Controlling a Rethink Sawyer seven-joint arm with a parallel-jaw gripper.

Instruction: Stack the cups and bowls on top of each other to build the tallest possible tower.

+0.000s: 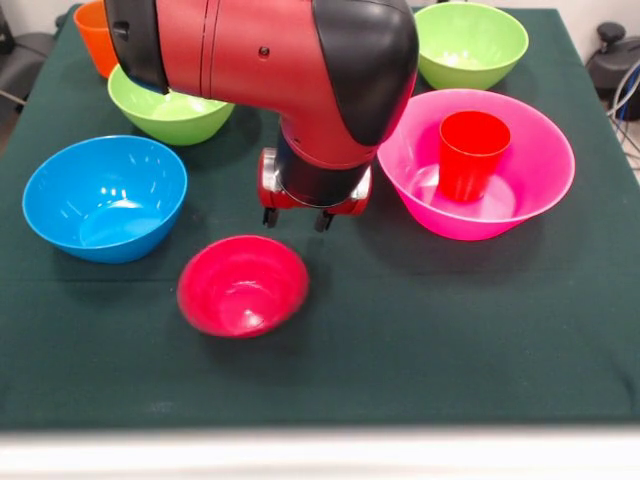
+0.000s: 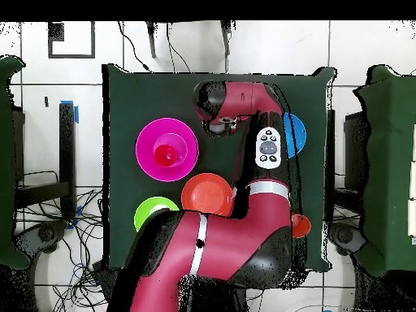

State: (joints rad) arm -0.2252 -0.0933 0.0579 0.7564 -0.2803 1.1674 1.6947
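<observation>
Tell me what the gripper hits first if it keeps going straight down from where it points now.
Probably the green tablecloth, just behind the small crimson bowl. The gripper points down; depth is unclear, so it might clip that bowl's far rim.

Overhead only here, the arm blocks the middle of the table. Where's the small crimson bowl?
Observer: In the front view the small crimson bowl lies on the green cloth on the camera's side of the gripper, apart from it.
Operator: Sitting flat?
Observer: No, it is tipped, with its opening turned toward the front camera.
Operator: Gripper state?
Observer: Open, with nothing between the fingers.
</observation>
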